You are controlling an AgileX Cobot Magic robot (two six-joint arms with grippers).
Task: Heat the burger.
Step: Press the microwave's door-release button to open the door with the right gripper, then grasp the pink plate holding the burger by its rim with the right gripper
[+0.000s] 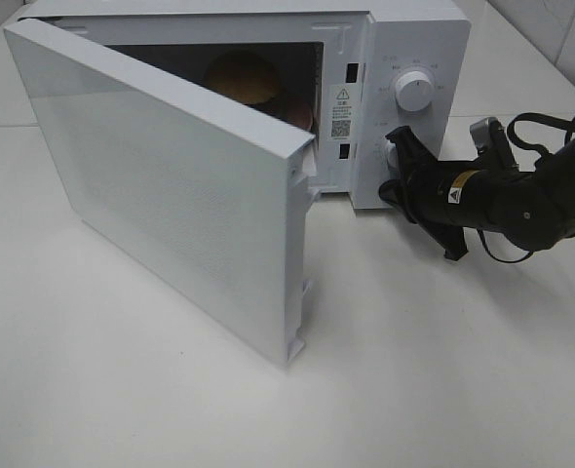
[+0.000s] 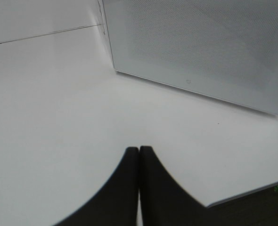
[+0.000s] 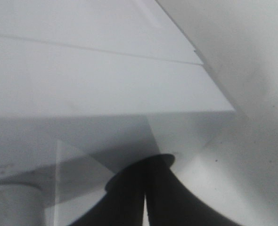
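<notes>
high cam: burger (image 1: 241,76) at 12 o'clock inside open microwave (image 1: 414,39), round, dome up, no long axis, right gripper (image 1: 398,136) pinched empty at 2; left wrist: left gripper (image 2: 139,149) closed empty over table (image 2: 44,94); right wrist: jaws together.

High camera overlooks microwave (image 1: 200,185); wrist cameras close beside it.

A plain white bench (image 1: 122,390) lies under soft, even light. A white tiled wall (image 1: 560,39) rises past its far right corner. Dark floor (image 2: 266,205) shows beyond one edge.
</notes>
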